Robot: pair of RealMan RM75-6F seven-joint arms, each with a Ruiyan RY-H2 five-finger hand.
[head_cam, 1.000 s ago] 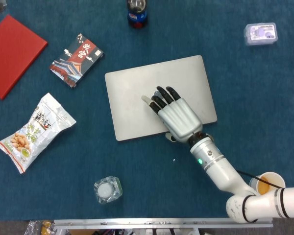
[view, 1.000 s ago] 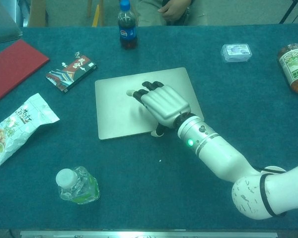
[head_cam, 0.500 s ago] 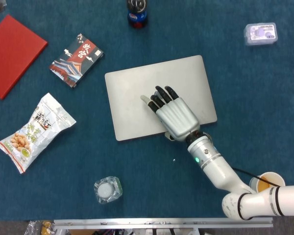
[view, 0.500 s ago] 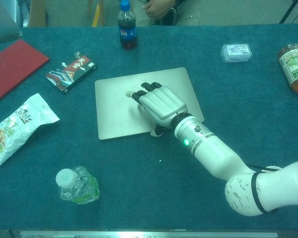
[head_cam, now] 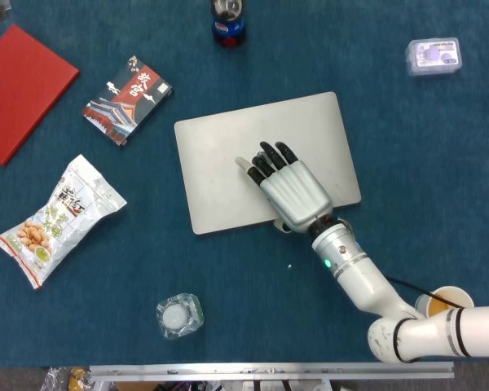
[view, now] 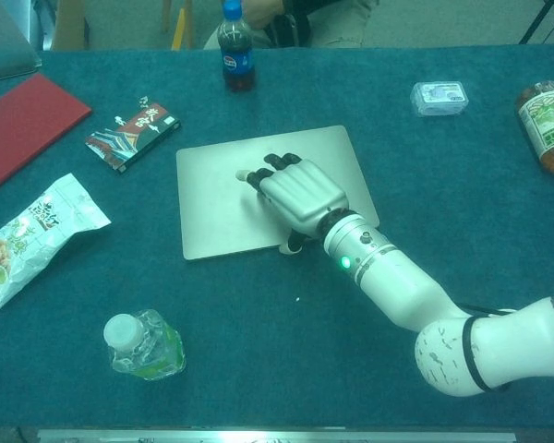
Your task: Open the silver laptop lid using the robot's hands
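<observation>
Right robot hand [head_cam: 289, 189] rests on closed silver laptop [head_cam: 220, 155], snack bag [head_cam: 57, 216] well apart

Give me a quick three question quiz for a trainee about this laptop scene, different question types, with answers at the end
1. True or false: the silver laptop lid is already raised.
2. Which hand lies on the lid? A) left hand B) right hand C) both
3. Fill in: the item nearest the laptop's far left corner is the dark snack ____.

Key:
1. False; the lid lies flat and closed on the table.
2. B; the right hand rests palm down on the lid, thumb at the near edge. No left hand shows in either view.
3. box
</observation>
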